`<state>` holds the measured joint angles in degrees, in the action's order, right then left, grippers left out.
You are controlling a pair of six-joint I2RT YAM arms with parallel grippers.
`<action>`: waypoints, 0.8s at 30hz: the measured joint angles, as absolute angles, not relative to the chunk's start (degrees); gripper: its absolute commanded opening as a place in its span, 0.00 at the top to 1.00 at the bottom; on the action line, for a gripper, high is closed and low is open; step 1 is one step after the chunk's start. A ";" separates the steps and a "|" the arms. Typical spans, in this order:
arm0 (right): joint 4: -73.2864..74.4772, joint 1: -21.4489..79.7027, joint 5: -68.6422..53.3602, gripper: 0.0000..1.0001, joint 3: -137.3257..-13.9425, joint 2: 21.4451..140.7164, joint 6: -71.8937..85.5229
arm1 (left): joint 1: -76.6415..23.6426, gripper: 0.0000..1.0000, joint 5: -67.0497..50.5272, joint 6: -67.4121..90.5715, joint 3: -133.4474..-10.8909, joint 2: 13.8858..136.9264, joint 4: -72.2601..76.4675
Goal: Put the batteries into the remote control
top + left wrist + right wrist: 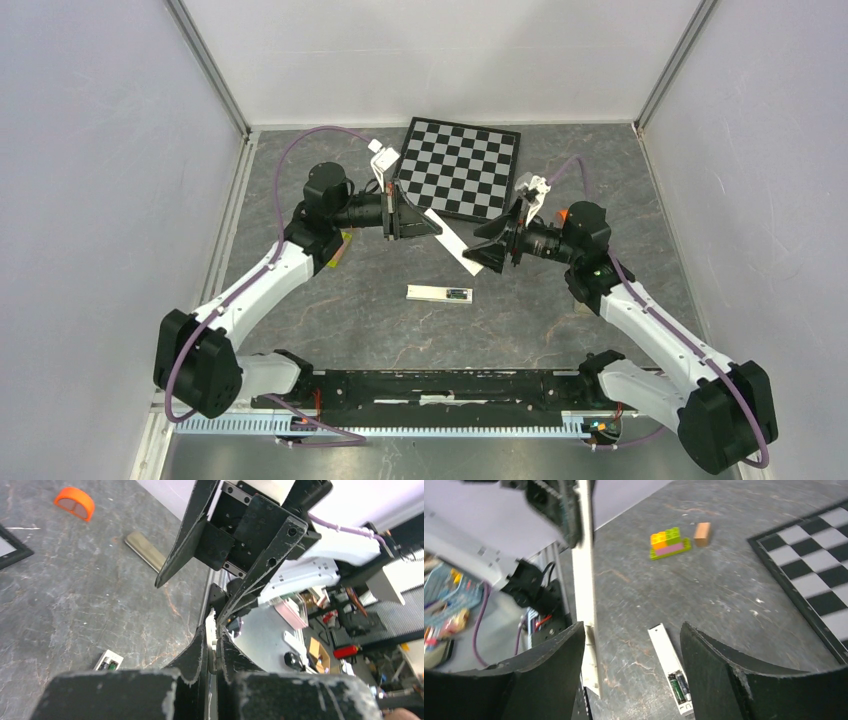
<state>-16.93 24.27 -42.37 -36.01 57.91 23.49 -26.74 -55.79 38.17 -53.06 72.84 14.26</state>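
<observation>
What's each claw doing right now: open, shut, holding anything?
Left claw: closed, gripping the thin white panel.
Right claw: open, holding nothing; the panel sits beside one finger.

Nothing readable is showing up anywhere I'm looking. Any print on the remote control [440,293] is coming out too small to make out, and the checkerboard [459,167] is showing only plain squares.

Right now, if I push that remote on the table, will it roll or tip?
Probably slides, not rolls: the remote lies flat on the table. Likely light, being thin. Its batteries sit uncovered, so tilting might spill them.
</observation>
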 measured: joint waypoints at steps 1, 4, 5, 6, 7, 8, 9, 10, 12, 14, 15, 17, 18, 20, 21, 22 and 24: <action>-16.67 24.62 -44.77 0.30 -36.42 57.93 22.00 | -26.74 0.98 -56.62 37.87 -53.17 72.60 14.28; -15.51 25.69 -49.71 0.39 -37.43 58.04 18.20 | -26.74 0.98 -58.67 36.80 -53.87 72.18 14.26; -15.33 26.11 -51.09 0.43 -37.63 58.04 17.21 | -26.74 0.98 -59.09 36.60 -54.02 72.01 14.26; -15.33 26.46 -52.29 0.49 -37.76 58.04 16.29 | -26.74 0.98 -59.22 36.51 -54.13 71.88 14.28; -15.22 26.85 -53.21 0.55 -37.89 58.04 15.51 | -26.74 0.97 -59.51 36.45 -54.22 71.75 14.28; -15.07 27.14 -53.95 0.64 -38.02 58.04 14.90 | -26.74 0.94 -59.75 36.42 -54.33 71.68 14.26; -14.90 27.49 -54.50 0.72 -38.17 58.04 14.41 | -26.74 0.85 -59.94 36.42 -54.39 71.61 14.28; -14.83 27.75 -55.07 0.79 -38.30 58.04 13.91 | -26.74 0.70 -60.05 36.42 -54.39 71.48 14.26; -14.50 28.23 -55.75 0.90 -38.70 58.11 13.50 | -26.74 0.49 -59.96 36.38 -54.39 71.29 14.28; -14.37 28.71 -55.53 0.96 -39.07 58.17 12.95 | -26.74 0.28 -59.42 36.53 -54.37 70.85 14.17; -14.28 28.91 -54.98 0.99 -39.22 58.19 12.56 | -26.74 0.21 -58.63 36.84 -54.35 70.43 14.09; -13.32 29.50 -52.73 1.00 -39.81 58.19 11.09 | -26.74 0.15 -56.31 37.95 -54.13 69.25 13.85; -11.62 30.24 -50.94 1.00 -40.58 58.19 9.96 | -26.76 0.14 -54.94 38.44 -54.00 68.60 13.63; -8.32 33.01 -45.54 1.00 -42.72 58.37 7.05 | -26.74 0.11 -50.78 40.14 -53.60 66.89 12.71; -7.14 34.87 -42.65 1.00 -43.79 58.41 5.52 | -26.74 0.10 -48.64 41.04 -53.39 65.98 11.86; -6.09 36.99 -39.68 1.00 -44.86 58.48 3.84 | -26.74 0.10 -46.26 41.71 -53.32 65.30 10.76; -4.67 40.86 -34.09 1.00 -46.57 58.67 0.95 | -26.74 0.09 -41.39 42.89 -53.43 63.94 7.01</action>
<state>-4.67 40.86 -34.09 -46.57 58.67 0.95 -26.74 -41.39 42.89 -53.43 63.94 7.01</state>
